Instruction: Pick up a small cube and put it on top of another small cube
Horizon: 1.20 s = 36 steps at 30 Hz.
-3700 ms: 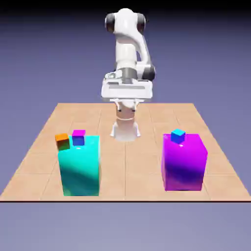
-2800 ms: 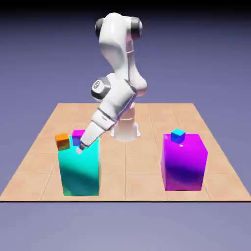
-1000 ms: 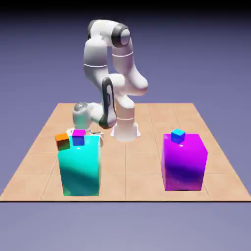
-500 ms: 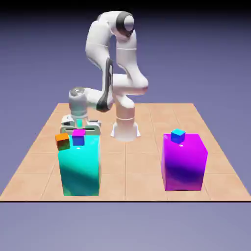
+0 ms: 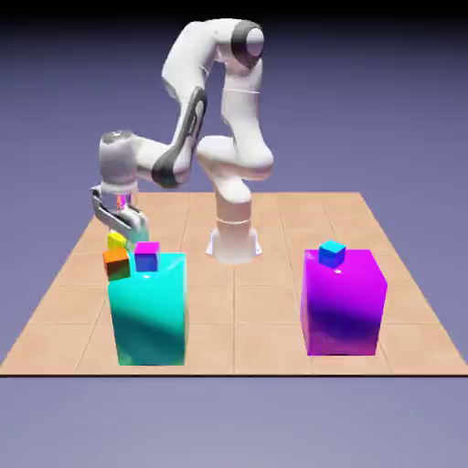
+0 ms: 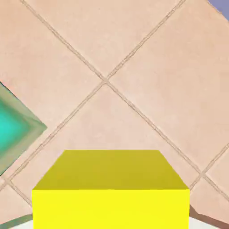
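In the exterior view my gripper (image 5: 118, 234) hangs at the left, shut on the small yellow cube (image 5: 116, 240). It holds the cube in the air just above a small orange cube (image 5: 116, 264), which sits on the big teal block (image 5: 148, 311). The yellow cube (image 6: 109, 190) fills the bottom of the hand view and hides my fingertips. Tiled floor shows beyond it.
A small cube with a magenta top and blue front (image 5: 146, 257) sits on the teal block. A big magenta block (image 5: 343, 302) at the exterior view's right carries a small blue cube (image 5: 332, 253). A corner of the teal block (image 6: 11, 127) shows at the hand view's left.
The hand has risen and swung toward the exterior view's left. The yellow cube, hidden behind the teal block before, now shows lifted in the shut gripper.
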Tool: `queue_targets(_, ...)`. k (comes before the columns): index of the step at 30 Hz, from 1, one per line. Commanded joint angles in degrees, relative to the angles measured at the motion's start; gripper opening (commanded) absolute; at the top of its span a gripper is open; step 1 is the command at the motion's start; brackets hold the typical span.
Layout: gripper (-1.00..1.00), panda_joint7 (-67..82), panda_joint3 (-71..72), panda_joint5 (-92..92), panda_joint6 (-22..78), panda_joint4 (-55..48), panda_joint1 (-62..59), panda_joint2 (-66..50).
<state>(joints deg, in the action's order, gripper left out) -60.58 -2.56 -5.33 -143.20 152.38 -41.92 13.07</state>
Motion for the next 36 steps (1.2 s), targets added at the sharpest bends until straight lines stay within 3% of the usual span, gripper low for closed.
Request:
queue_targets(1, -1.00, -2.6, 1.8, 0.8, 0.8, -0.8, -1.7, 0.3)
queue_targets(36, -1.00, -89.8, 64.0, 32.4, 27.3, -28.2, -59.8, 12.4)
